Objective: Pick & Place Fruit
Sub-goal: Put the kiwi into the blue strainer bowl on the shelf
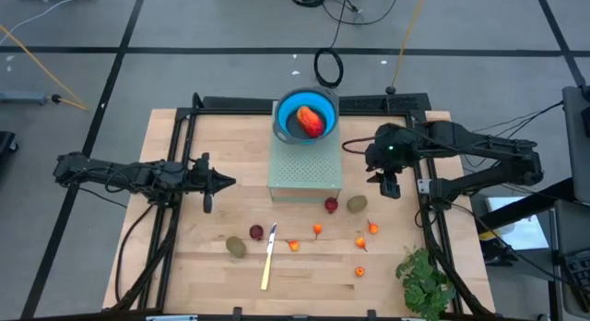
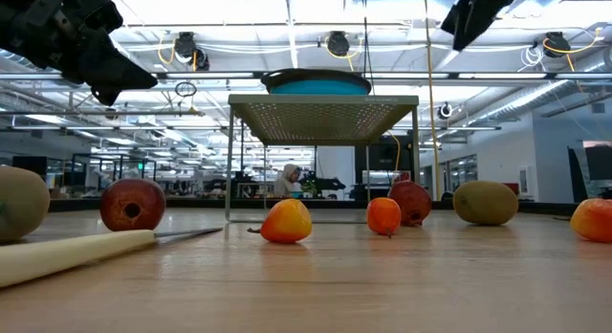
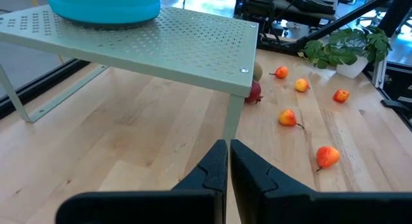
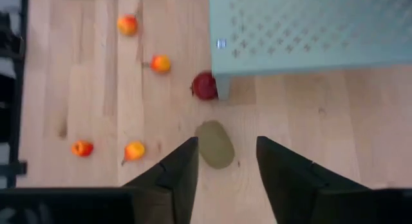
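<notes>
High view: the right gripper (image 1: 388,180) hangs above the table next to the green stand (image 1: 305,171), w/ its fingers apart & nothing in them. The right wrist view looks down between those fingers at a brown kiwi (image 4: 215,144) lying on the wood, just by a dark red ball (image 4: 205,86) at the stand's corner. I think the step now is going for that kiwi. Next move prob needs the gripper to drop straight down, fingers on both sides of the kiwi, then squeeze & lift it to the blue bowl (image 1: 285,112) on top of the stand.

One red-orange fruit (image 1: 311,122) is in the bowl already. The rest is still on the table: a 2nd kiwi (image 1: 237,247) & another red ball (image 1: 256,232) near the knife (image 1: 268,257), plus little orange bits (image 1: 317,230) spread in front of the stand. The kiwis look round & smooth, so they might roll if bumped.

The left gripper (image 3: 228,161) waits on the left side, squeezed tight w/ nothing in it
</notes>
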Controlling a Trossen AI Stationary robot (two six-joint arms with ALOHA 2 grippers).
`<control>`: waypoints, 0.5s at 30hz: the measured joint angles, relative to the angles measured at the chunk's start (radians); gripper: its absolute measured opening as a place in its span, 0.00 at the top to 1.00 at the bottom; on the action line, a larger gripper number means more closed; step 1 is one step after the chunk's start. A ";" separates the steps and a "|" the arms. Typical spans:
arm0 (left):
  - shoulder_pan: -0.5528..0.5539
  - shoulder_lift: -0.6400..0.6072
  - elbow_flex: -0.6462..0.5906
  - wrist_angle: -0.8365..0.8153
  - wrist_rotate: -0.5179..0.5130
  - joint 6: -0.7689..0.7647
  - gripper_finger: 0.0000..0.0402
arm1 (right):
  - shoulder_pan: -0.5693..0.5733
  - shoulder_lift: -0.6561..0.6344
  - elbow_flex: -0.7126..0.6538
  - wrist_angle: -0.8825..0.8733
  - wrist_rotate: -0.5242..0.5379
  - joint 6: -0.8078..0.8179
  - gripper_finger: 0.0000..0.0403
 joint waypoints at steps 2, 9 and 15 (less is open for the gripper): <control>0.000 0.000 0.000 0.000 0.000 -0.009 0.96 | 0.007 0.021 0.000 -0.015 0.000 -0.013 0.57; 0.000 0.000 0.000 0.000 0.001 -0.020 0.96 | 0.066 0.076 0.000 -0.034 0.000 -0.027 0.41; 0.000 0.000 0.000 0.000 0.001 -0.017 0.96 | 0.128 0.104 -0.023 -0.059 -0.001 -0.016 0.31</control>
